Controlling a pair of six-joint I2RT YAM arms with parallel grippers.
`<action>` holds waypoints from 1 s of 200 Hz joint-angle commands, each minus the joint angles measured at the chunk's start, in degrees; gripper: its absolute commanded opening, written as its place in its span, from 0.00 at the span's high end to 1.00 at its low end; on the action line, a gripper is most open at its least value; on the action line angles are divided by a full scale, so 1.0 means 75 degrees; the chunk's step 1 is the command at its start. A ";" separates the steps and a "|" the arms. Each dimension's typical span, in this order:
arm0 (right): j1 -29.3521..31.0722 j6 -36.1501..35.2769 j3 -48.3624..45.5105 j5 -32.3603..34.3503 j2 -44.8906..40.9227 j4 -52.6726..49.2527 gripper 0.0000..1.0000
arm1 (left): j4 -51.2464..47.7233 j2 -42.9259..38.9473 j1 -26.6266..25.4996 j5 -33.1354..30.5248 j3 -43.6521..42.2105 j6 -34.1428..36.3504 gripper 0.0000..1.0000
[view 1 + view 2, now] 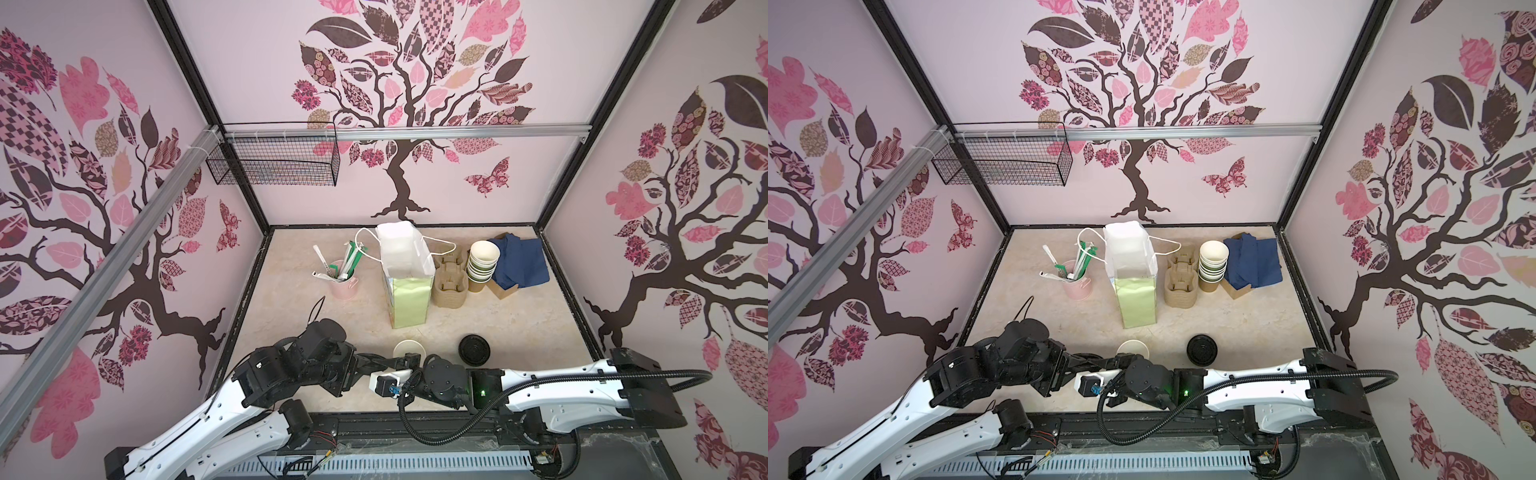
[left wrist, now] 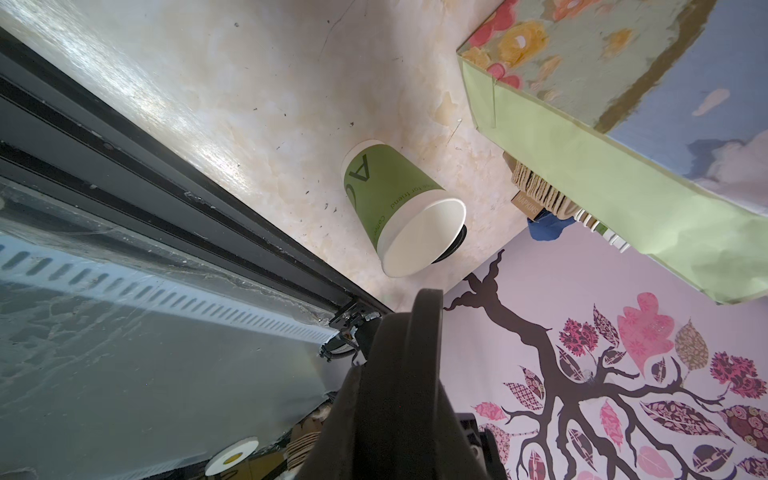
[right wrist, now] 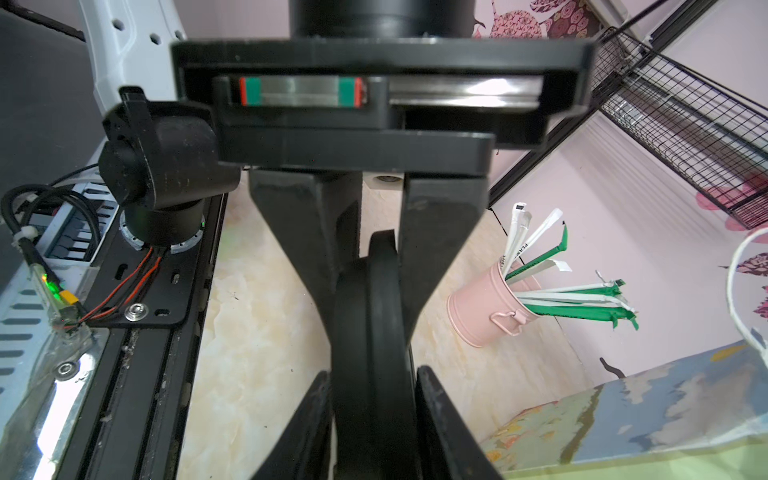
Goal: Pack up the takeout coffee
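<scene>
The takeout coffee's small green paper cup [image 1: 409, 348] [image 2: 386, 195] stands upright near the table's front edge, with no lid on it and its cream inside showing. Just in front of the cup the two grippers meet on a round black lid [image 3: 374, 316] held on edge. My left gripper [image 3: 374, 266] is shut on that lid from one side. My right gripper [image 3: 374, 372] is closing its fingers on the lid's two faces from the other side. A second black lid [image 1: 474, 350] lies flat on the table to the right of the cup. The paper bag [image 1: 405, 286] stands open behind the cup.
To the bag's left is a pink tin of stirrers [image 1: 344, 284]. Cardboard cup carriers [image 1: 448, 282], a stack of lidless cups [image 1: 482, 262] and blue napkins [image 1: 521, 259] sit to the bag's right. A wire basket [image 1: 274, 164] hangs on the back rail.
</scene>
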 commanded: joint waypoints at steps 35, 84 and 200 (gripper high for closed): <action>0.0060 0.0155 0.0314 0.0187 0.0234 0.0059 0.75 | 0.0098 0.0057 0.0039 0.0082 -0.0062 -0.0101 0.79; 0.0060 0.1163 0.0154 0.0105 -0.0129 -0.0088 0.88 | 0.0330 -0.0057 0.0037 -0.0514 0.0034 0.0107 0.40; -0.2369 0.9063 -0.0576 -0.2960 -0.4443 -0.3263 1.00 | 0.2003 -0.0483 0.0031 -0.3566 0.1925 1.4768 0.22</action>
